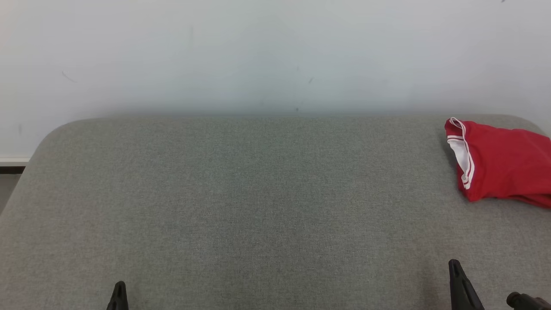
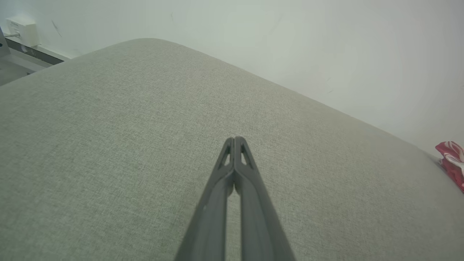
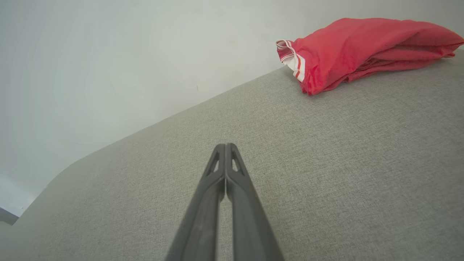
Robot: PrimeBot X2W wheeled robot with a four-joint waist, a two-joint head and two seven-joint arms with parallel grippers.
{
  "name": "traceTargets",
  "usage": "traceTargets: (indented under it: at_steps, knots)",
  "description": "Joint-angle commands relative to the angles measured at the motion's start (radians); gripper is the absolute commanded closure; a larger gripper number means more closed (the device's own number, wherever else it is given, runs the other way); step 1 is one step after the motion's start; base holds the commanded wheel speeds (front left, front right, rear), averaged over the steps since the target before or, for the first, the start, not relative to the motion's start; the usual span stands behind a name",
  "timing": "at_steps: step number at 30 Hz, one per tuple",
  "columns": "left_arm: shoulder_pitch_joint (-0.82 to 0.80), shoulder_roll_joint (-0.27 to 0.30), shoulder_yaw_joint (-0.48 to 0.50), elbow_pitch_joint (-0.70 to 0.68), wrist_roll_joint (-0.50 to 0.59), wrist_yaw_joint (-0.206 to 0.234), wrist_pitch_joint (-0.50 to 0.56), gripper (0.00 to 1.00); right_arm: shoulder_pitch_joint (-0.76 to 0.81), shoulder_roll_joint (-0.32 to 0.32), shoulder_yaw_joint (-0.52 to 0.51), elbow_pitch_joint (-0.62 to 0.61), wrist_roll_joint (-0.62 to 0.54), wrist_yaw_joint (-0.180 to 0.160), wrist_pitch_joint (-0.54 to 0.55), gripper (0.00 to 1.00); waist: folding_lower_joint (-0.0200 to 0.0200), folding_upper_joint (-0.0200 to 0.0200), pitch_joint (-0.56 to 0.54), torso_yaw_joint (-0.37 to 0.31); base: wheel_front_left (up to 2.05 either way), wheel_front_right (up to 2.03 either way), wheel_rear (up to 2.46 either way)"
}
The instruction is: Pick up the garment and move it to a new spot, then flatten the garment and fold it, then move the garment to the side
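Red garment [image 1: 501,165], right part beyond the head view's edge

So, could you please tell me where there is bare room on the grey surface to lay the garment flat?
The grey surface is bare from its left edge to the red garment, and from the wall down to the left hand and right hand. Only the far right corner, where the garment lies bunched, is taken.

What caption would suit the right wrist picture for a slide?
Right gripper shut and empty above a grey padded surface, with a bunched red garment lying ahead by the wall.
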Motion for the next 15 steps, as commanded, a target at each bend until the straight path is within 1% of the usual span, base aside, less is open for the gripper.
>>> traceTargets:
  at_steps: [1, 15]
  knots:
    - [-0.027, 0.002, 0.005, -0.017, -0.043, -0.004, 0.008, 1.0, -0.025, -0.001, -0.007, -0.012, 0.04, 0.0, 0.007, 1.0, 0.0, 0.0, 0.0, 0.0, 0.0, 0.0, 0.0]
    - [-0.056, -0.004, 0.011, -0.021, -0.264, -0.007, 0.063, 1.0, -0.062, 0.006, -0.022, -0.002, 0.253, -0.001, 0.06, 1.0, 0.0, 0.0, 0.004, -0.004, 0.0, 0.0, 0.0]
